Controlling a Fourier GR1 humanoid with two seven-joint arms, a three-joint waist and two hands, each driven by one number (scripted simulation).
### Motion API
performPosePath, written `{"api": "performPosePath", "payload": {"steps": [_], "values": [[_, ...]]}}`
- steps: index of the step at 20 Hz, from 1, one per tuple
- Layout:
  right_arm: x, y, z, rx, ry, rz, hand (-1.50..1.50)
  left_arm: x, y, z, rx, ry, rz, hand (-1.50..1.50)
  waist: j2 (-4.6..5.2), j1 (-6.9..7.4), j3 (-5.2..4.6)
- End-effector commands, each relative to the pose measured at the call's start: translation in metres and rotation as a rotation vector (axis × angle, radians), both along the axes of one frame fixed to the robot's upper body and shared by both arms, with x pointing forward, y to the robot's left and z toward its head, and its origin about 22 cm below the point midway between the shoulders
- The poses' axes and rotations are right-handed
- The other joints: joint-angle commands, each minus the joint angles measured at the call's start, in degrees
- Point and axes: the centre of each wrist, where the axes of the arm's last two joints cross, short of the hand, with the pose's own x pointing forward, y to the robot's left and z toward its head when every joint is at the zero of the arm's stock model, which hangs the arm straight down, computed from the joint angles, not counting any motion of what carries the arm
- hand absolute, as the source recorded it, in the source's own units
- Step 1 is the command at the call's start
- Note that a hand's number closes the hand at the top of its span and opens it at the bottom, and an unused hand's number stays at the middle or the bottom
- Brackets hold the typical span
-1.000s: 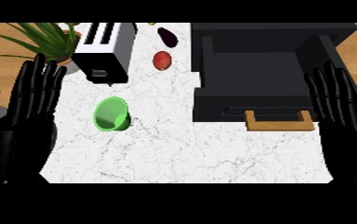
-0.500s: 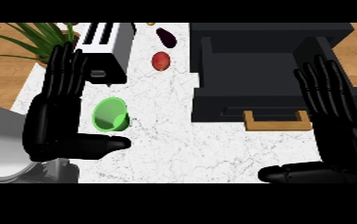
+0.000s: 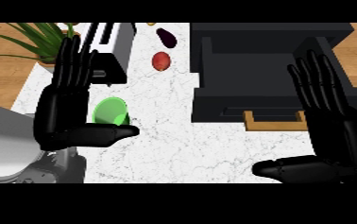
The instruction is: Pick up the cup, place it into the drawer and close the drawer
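Green cup sits on the white counter just right of my left hand, fingers straight and empty, far nearer it than my right hand, likewise spread beside the drawer.

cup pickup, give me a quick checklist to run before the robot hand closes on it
1. Clear sight of the green cup on the counter: ok.
2. The left robot hand open beside the cup, thumb out below it: ok.
3. Fingers curled round the cup: not ok, no grasp yet.
4. Cup upright or tipped: cannot tell.
5. The drawer open to receive it: ok, looks open.
6. The right robot hand open, holding nothing: ok.
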Motion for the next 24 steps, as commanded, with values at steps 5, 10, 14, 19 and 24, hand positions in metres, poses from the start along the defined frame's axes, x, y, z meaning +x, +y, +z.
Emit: {"api": "performPosePath", "payload": {"steps": [5, 10, 14, 19, 24], "values": [[-0.004, 0.005, -0.013, 0.012, -0.016, -0.003, -1.50, 0.004, 0.000, -0.030, 0.001, 0.050, 0.013, -1.50, 0.01, -0.04, 0.00], [-0.009, 0.005, 0.015, 0.017, -0.022, -0.025, -1.50, -0.022, 0.002, -0.038, -0.001, 0.087, 0.045, -1.50, -0.04, 0.10, -0.01], [0.006, 0.006, -0.003, 0.009, -0.005, -0.004, -1.50, -0.007, 0.018, -0.040, 0.008, 0.106, 0.081, -1.50, 0.01, 0.09, 0.00], [-0.004, -0.014, 0.023, -0.011, -0.015, 0.012, -1.50, -0.022, 0.026, -0.052, 0.018, 0.163, 0.101, -1.50, -0.03, 0.09, 0.00], [0.013, -0.025, 0.013, 0.012, -0.021, 0.001, -1.50, -0.023, 0.031, -0.088, 0.043, 0.188, 0.134, -1.50, 0.02, 0.13, 0.00]]}}
